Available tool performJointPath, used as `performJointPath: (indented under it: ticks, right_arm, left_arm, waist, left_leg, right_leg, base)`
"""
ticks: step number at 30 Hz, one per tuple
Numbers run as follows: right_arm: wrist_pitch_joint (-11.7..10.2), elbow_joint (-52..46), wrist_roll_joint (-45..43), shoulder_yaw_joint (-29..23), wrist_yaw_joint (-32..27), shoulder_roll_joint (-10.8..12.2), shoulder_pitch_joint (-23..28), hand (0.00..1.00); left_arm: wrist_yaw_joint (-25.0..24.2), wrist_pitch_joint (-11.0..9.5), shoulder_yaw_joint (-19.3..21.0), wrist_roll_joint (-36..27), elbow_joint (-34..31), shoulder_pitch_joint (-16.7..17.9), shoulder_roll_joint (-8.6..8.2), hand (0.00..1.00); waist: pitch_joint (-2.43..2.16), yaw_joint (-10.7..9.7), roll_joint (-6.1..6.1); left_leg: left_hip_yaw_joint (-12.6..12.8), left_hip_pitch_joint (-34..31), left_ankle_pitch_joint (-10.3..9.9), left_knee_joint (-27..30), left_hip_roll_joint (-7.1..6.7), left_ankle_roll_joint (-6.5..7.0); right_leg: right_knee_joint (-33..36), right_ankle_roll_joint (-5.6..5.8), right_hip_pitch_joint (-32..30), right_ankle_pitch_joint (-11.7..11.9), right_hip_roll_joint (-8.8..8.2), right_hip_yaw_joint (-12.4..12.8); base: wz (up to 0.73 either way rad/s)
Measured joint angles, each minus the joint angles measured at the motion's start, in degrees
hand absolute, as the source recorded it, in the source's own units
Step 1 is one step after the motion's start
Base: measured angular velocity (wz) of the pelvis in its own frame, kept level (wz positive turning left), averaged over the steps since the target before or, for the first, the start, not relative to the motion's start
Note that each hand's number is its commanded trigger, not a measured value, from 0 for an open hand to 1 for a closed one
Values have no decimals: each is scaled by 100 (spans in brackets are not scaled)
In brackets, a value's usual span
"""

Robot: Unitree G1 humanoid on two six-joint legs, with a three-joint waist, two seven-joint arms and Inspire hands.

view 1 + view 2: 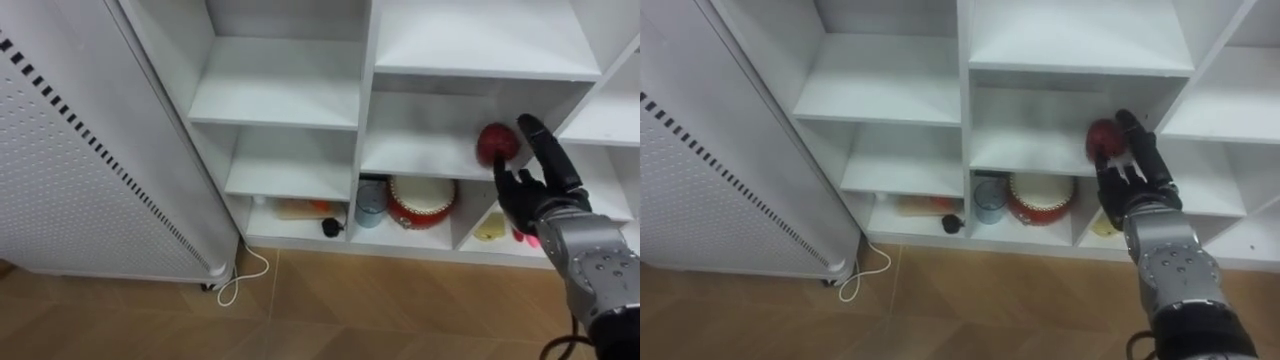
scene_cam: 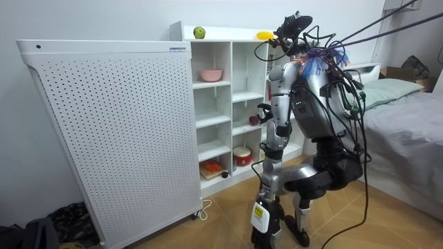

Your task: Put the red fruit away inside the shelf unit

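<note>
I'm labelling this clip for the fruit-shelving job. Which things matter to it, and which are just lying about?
Job: red fruit in right hand; closet; green fruit and yellow fruit on top.
Lying about: red pot; cup; pink bowl; perforated panel.

Red apple (image 1: 497, 143), round, pinched in right hand (image 1: 532, 198), just above middle closet shelf (image 1: 420, 155).

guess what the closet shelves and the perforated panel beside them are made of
Closet shelves: smooth white laminated board by the look, matt, square-edged. Perforated panel: likely white painted sheet metal, given the rows of punched holes; plastic is possible.
</note>
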Motion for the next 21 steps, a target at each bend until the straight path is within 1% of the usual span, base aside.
performJointPath:
  ticks: [5,8,16,18,19,21]
  right_arm:
    - [2,4,-16,9,-110,-2,0,0]
    - [1,4,-13,10,-173,-8,0,0]
    - [1,4,-13,13,-174,-9,0,0]
    - [1,31,-12,13,-158,-8,34,0]
    - [2,89,-3,8,-141,-9,52,0]
    - [4,192,40,-1,84,-14,52,0]
  left_arm:
    - [0,0,-6,1,-5,92,4,0]
    - [-7,0,-114,6,-20,145,9,0]
    - [-11,-1,-113,12,-24,248,13,0]
    - [-32,-2,-101,36,-26,268,25,0]
    - [-46,-5,-99,141,-33,292,39,0]
    - [-75,-2,-96,258,-32,307,42,0]
  waist:
    - [1,3,-2]
    - [1,0,-3]
    - [1,3,-3]
    - [1,3,-2]
    - [0,2,-1]
    - [0,2,-2]
  left_leg:
    - [-4,166,9,-94,-2,-19]
    - [-3,161,9,-85,0,-19]
    - [3,175,9,-81,10,-18]
    - [-4,213,9,-88,40,-20]
    - [-20,261,7,-105,79,-22]
    - [-42,346,7,-159,126,-24]
  right_leg:
    - [-88,-1,159,-9,21,0]
    - [-88,0,161,-8,27,-2]
    - [-96,0,181,-6,64,-6]
    - [-140,0,255,-6,67,-47]
    - [-203,-4,340,-3,77,-101]
    - [-312,-9,469,26,107,-167]
  base:
    - [0]
    - [0]
    - [0]
    - [0]
    - [0]
    - [0]
